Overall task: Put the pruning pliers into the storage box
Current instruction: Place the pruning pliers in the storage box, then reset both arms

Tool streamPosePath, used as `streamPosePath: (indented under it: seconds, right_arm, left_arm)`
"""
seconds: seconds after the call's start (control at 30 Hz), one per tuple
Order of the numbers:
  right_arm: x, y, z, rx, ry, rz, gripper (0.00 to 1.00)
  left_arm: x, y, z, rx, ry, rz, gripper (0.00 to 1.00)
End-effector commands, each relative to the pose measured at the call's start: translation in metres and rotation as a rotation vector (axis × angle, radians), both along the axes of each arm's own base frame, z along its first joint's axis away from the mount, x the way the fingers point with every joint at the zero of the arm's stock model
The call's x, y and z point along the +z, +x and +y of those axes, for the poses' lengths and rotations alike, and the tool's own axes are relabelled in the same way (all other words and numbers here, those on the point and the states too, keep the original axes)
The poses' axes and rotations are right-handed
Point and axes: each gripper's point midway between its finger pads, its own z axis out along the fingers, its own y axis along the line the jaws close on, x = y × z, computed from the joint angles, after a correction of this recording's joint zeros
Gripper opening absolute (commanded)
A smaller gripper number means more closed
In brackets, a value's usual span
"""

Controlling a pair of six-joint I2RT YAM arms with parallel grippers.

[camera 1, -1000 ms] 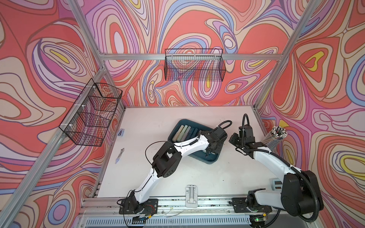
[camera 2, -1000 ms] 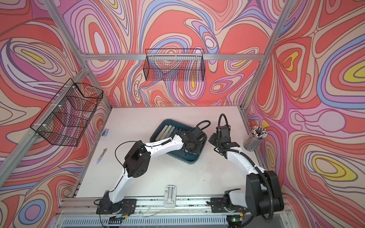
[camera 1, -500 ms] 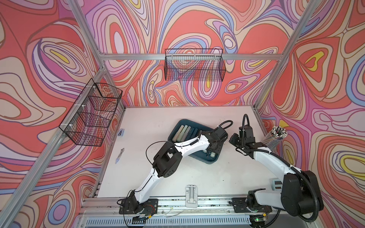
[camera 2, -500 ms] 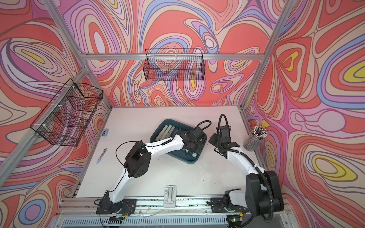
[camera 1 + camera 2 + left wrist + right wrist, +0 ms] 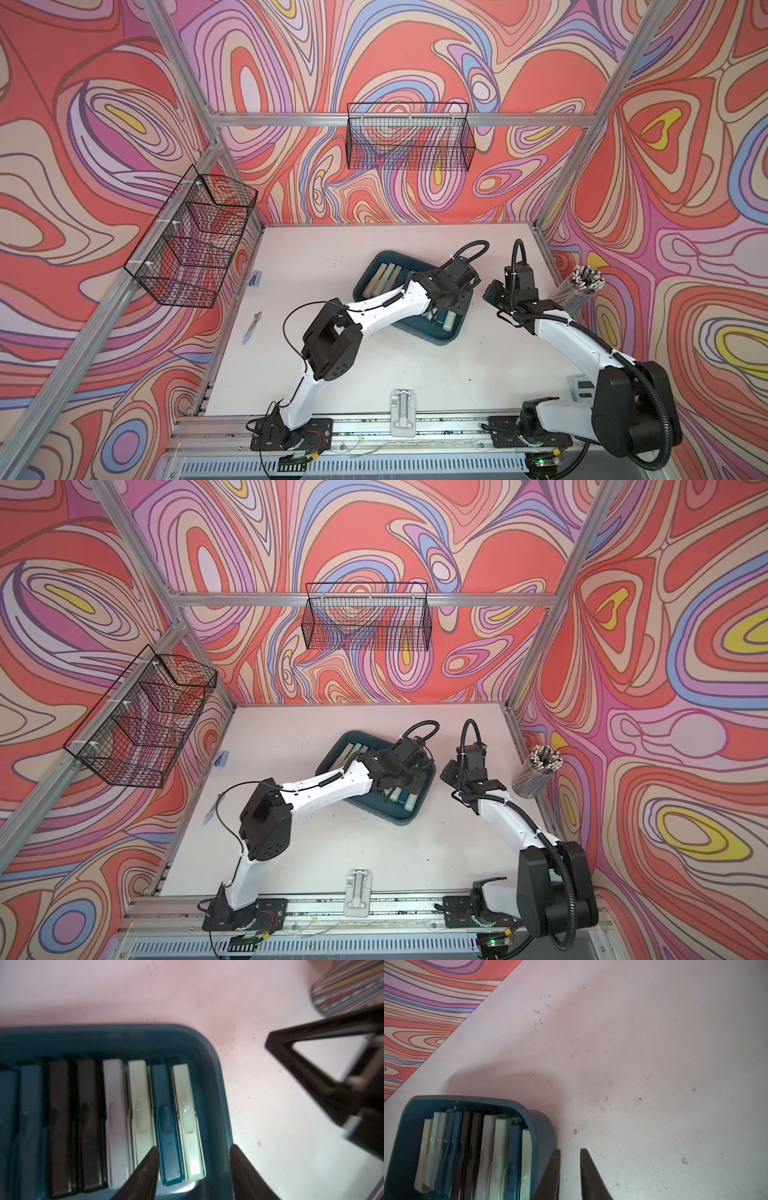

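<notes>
The storage box (image 5: pixel 432 338) is a dark teal tray on the white table, also in a top view (image 5: pixel 399 821). Several pruning pliers (image 5: pixel 386 276) lie side by side in it, cream, pale green, grey, teal and black. My left gripper (image 5: pixel 194 1147) hangs open over the box's near right end. Its fingers straddle a teal plier (image 5: pixel 166 1126), a pale green plier (image 5: pixel 188 1122) and the box wall (image 5: pixel 207 1043), holding nothing. My right gripper (image 5: pixel 570 1149) hovers just outside the box's right wall (image 5: pixel 544 1126). Its jaws stand a narrow gap apart, with only bare table between them.
Two black wire baskets hang on the walls, one at the back (image 5: pixel 409 141) and one at the left (image 5: pixel 195 237). A clear cup of sticks (image 5: pixel 582 282) stands at the right edge. A thin grey tool (image 5: pixel 252 328) and a small blue gadget (image 5: pixel 254 279) lie at the left.
My left gripper's jaws have spread apart over the box's near right end. The right arm has stayed where it was.
</notes>
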Motion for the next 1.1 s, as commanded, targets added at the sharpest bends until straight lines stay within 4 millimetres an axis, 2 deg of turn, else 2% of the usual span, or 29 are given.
streamPosePath:
  seconds: [0.0,0.1,0.2,0.33,0.5,0.6,0.67,0.77,0.87,0.93,0.97,1.0,1.07]
  right_arm:
    - [0.034,0.016,-0.013,-0.014,-0.077,-0.114,0.2]
    - [0.048,0.023,-0.023,-0.026,-0.157,-0.177,0.21]
    - [0.065,0.021,-0.042,-0.099,-0.254,-0.275,0.25]
    - [0.079,0.012,-0.065,-0.189,-0.371,-0.391,0.34]
    - [0.064,0.008,-0.084,-0.258,-0.51,-0.416,0.59]
    - [0.057,0.006,-0.092,-0.295,-0.552,-0.421,0.66]
    - [0.052,0.004,-0.096,-0.319,-0.575,-0.435,0.7]
    - [0.044,0.006,-0.097,-0.324,-0.591,-0.454,0.73]
    - [0.036,0.012,-0.09,-0.282,-0.597,-0.484,0.73]
    - [0.032,0.016,-0.084,-0.238,-0.608,-0.512,0.73]
    - [0.031,0.016,-0.082,-0.224,-0.611,-0.538,0.73]
    - [0.029,0.014,-0.081,-0.222,-0.612,-0.56,0.73]
    - [0.021,0.016,-0.079,-0.199,-0.6,-0.572,0.73]
  left_arm:
    - [0.055,0.024,0.034,0.061,-0.096,-0.168,0.63]
    - [0.068,0.041,0.092,0.182,-0.109,-0.238,0.66]
    - [0.069,0.052,0.159,0.325,-0.065,-0.291,0.68]
    - [0.064,0.054,0.239,0.511,-0.008,-0.352,0.69]
    - [0.046,0.043,0.341,0.75,0.082,-0.408,0.71]
    - [0.028,0.032,0.396,0.894,0.111,-0.387,0.72]
    - [0.018,0.022,0.425,0.974,0.16,-0.411,0.73]
    - [0.009,0.01,0.454,1.041,0.251,-0.457,0.77]
    - [-0.003,0.004,0.47,1.064,0.33,-0.461,0.83]
    - [-0.01,0.005,0.476,1.065,0.344,-0.463,0.84]
    - [-0.013,0.008,0.475,1.051,0.337,-0.472,0.84]
    - [-0.025,0.005,0.474,1.031,0.346,-0.464,0.85]
    - [-0.032,0.013,0.468,0.988,0.306,-0.511,0.85]
